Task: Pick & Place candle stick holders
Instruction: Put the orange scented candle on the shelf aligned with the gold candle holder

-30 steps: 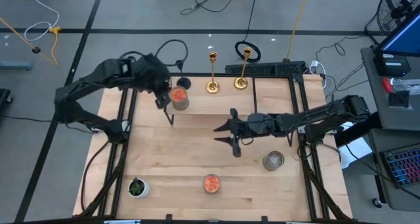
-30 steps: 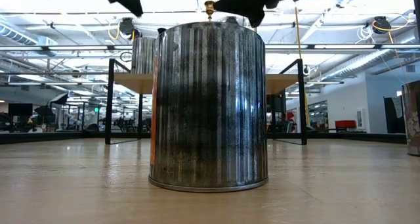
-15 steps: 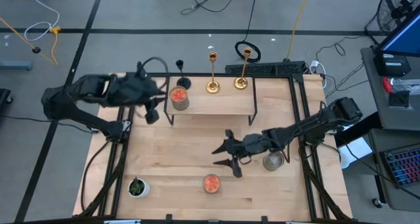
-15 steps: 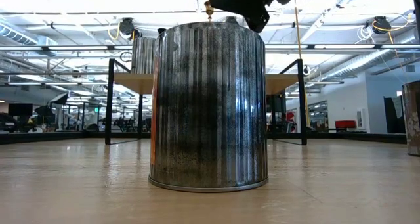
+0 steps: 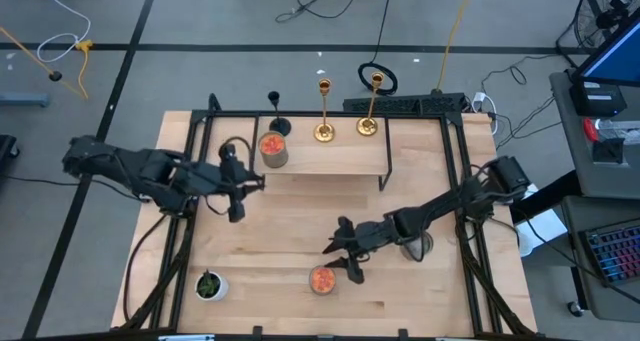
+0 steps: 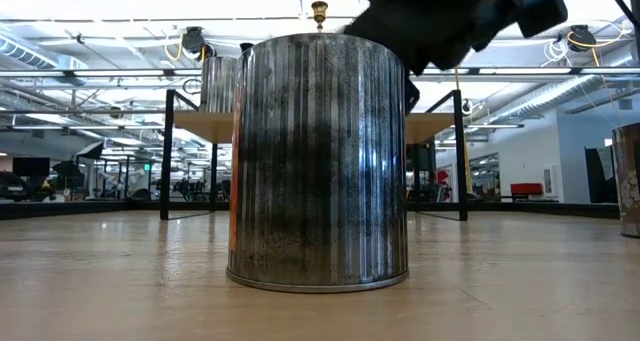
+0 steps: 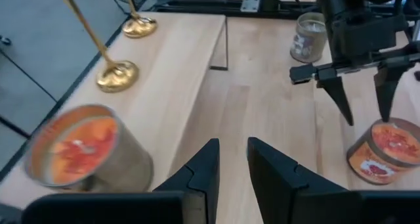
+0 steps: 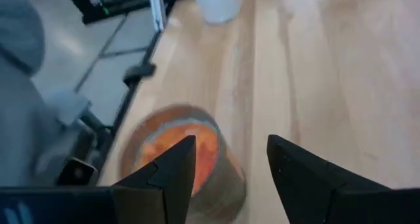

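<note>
Across the wooden table (image 5: 270, 231), my right gripper (image 5: 340, 256) hangs about half open and empty beside an orange candle jar (image 5: 321, 279), my left gripper (image 5: 237, 186) empty and slightly parted, while two gold candlesticks (image 5: 323, 131) and the black candlestick (image 5: 279, 125) stand on the raised shelf (image 5: 330, 159).

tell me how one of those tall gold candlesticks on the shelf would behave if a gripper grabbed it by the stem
Each gold candlestick is tall and thin over a small flared base, so it probably tips easily if nudged high up. The shiny stem looks smooth, likely slippery in the fingers. It appears to be rigid metal, so it shouldn't bend.
</note>
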`<action>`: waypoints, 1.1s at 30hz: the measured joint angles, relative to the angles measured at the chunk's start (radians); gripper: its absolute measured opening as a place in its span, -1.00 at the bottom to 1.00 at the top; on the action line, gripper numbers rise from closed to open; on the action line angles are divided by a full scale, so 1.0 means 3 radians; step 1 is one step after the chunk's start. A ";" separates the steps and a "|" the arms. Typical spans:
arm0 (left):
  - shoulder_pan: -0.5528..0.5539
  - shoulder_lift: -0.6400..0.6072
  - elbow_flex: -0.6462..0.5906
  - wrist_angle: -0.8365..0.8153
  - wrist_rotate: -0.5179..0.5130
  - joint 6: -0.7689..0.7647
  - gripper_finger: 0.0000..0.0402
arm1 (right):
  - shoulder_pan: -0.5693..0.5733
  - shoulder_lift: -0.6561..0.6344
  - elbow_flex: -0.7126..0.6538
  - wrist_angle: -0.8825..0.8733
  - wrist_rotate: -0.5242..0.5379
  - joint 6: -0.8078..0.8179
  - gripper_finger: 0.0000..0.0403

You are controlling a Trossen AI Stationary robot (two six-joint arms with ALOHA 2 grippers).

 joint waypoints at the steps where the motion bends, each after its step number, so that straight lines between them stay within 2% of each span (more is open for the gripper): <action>1: -0.0021 0.0001 -0.0068 0.0058 0.0000 -0.0014 -0.57 | 0.0010 0.0016 0.0000 -0.0027 -0.0021 -0.0020 -0.07; 8: -0.0124 0.0006 -0.0407 0.0360 -0.0132 -0.0135 -0.57 | 0.0023 0.0096 0.0000 -0.0084 -0.0054 0.0043 -0.07; 16: -0.0129 0.0005 -0.0443 0.0385 -0.0144 -0.0223 -0.57 | 0.0023 0.0093 0.0000 -0.0111 -0.0053 0.0052 -0.07; 23: -0.0129 0.0005 -0.0443 0.0388 -0.0144 -0.0226 -0.57 | 0.0023 0.0092 0.0002 0.0025 0.0009 0.0560 -0.07; 27: -0.0129 0.0005 -0.0443 0.0430 -0.0145 -0.0226 -0.57 | 0.0043 0.0155 0.0218 -0.0322 -0.0140 0.0725 -0.07; 33: -0.0129 0.0005 -0.0443 0.0451 -0.0148 -0.0216 -0.57 | 0.0073 0.0146 0.0948 -0.1526 -0.0139 0.0316 -0.07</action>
